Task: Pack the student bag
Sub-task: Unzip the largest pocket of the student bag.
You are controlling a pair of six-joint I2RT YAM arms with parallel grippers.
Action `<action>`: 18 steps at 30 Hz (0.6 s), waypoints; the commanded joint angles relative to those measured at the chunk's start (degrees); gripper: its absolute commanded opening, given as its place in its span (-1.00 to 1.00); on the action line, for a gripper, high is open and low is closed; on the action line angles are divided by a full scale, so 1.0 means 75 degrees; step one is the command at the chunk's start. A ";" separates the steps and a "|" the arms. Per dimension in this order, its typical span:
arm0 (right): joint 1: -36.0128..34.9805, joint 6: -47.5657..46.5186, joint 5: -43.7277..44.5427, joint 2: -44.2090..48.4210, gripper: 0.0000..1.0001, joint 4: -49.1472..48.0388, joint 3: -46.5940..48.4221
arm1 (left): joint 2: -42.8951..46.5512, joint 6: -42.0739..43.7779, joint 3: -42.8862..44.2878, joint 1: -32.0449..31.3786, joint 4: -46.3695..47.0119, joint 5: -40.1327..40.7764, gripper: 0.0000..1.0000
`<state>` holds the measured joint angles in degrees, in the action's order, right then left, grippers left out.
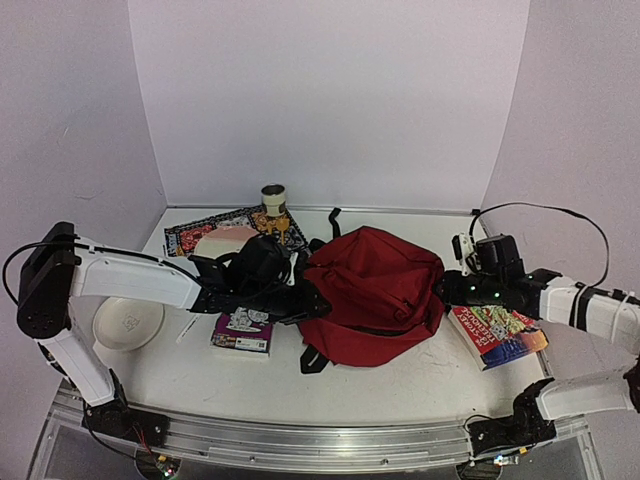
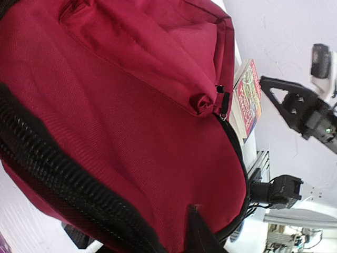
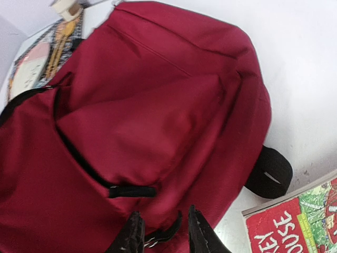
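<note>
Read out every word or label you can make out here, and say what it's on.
"EY" and "OUSE", both cut off by the frame edge: red illustrated book cover.
Purple-covered booklet: print too small to read.
White round bowl: faint mark, unreadable.
Dark-red fabric backpack: no text visible.
</note>
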<state>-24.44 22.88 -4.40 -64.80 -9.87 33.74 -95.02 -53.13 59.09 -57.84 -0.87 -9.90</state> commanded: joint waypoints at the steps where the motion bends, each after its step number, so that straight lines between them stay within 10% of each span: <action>1: -0.0294 -0.0398 -0.0480 0.0606 -0.26 0.0860 0.0483 | 0.0235 0.0005 -0.0027 0.0015 0.0436 0.0440 0.03; 8: -0.1579 -0.0602 -0.0275 0.0278 0.05 0.1303 0.1332 | 0.0778 0.0099 -0.0433 0.0013 0.0016 0.0824 0.57; 18: -0.3063 -0.0655 -0.0270 -0.1329 0.36 0.1304 0.2536 | 0.1364 -0.0048 -0.1205 0.0022 -0.0257 0.1147 0.56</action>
<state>-43.63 18.78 -6.44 -69.96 -1.49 48.31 -86.23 -53.01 50.87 -57.80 -2.20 -2.69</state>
